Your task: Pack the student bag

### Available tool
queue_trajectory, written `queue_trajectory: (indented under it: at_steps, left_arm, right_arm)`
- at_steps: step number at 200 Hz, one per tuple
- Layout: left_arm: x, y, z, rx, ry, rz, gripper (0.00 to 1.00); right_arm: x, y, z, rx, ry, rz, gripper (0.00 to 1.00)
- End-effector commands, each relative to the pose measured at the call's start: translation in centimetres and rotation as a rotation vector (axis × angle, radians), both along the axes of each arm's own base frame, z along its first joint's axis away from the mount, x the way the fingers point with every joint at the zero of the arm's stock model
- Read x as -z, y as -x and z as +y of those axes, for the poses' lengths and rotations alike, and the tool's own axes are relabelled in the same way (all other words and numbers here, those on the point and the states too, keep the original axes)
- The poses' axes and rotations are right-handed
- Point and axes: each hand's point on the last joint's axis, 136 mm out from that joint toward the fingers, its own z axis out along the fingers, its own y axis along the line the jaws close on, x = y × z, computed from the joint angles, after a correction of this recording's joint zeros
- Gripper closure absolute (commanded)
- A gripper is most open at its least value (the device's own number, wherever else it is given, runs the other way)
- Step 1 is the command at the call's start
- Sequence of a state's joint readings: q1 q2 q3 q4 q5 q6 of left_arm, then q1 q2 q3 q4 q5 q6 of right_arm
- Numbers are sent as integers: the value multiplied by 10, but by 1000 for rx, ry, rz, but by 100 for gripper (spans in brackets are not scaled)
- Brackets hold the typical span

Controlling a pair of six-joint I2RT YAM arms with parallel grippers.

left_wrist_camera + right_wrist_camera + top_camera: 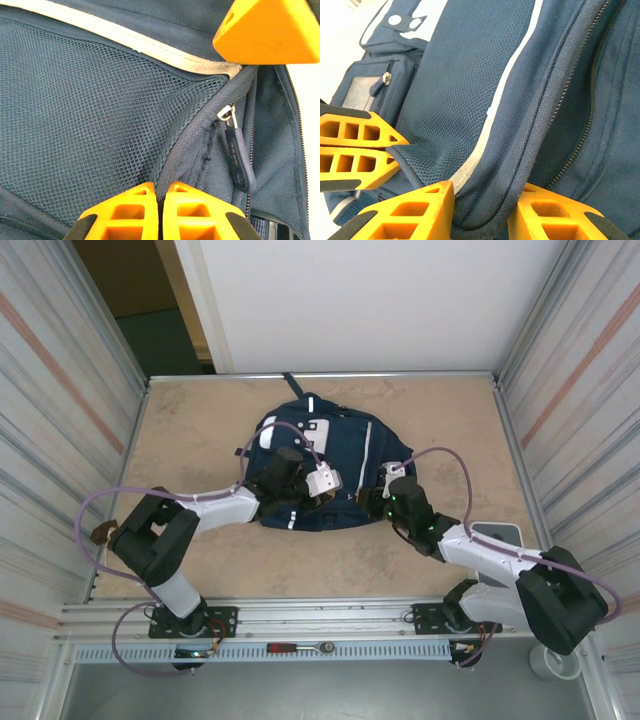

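The student bag [345, 445], navy blue with a white patch and thin pale stripes, lies flat in the middle of the table. My left gripper [340, 496] reaches onto the bag's near part. In the left wrist view it [160, 192] is shut on the bound edge of a mesh side pocket [90, 115], next to a dark zip pull [239, 160]. My right gripper [376, 502] comes in from the right. Its fingers [485, 200] are part open on both sides of a raised fold of bag fabric beside a pale stripe [485, 135]. The left gripper's orange fingers [355, 155] sit close by.
The tan table [200, 430] is boxed in by metal walls left and right and a white wall behind. A white object [497, 533] lies by the right arm near the front edge. A metal rail [330, 620] runs along the front.
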State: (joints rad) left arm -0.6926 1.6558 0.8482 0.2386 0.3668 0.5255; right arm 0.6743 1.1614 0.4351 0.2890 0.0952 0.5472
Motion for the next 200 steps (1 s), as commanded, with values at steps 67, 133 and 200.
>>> queue_trajectory:
  at_steps: [67,133,200]
  left_arm:
    - [-8,6,-11,31,75,25,100]
    - [-7,4,-13,28,88,35,100]
    - [-9,6,-10,22,80,32,100]
  right_arm:
    - [-35,14,-15,107,-38,-55,51]
    - [-15,21,14,55,5,-61,54]
    - [3,13,36,11,19,-45,62]
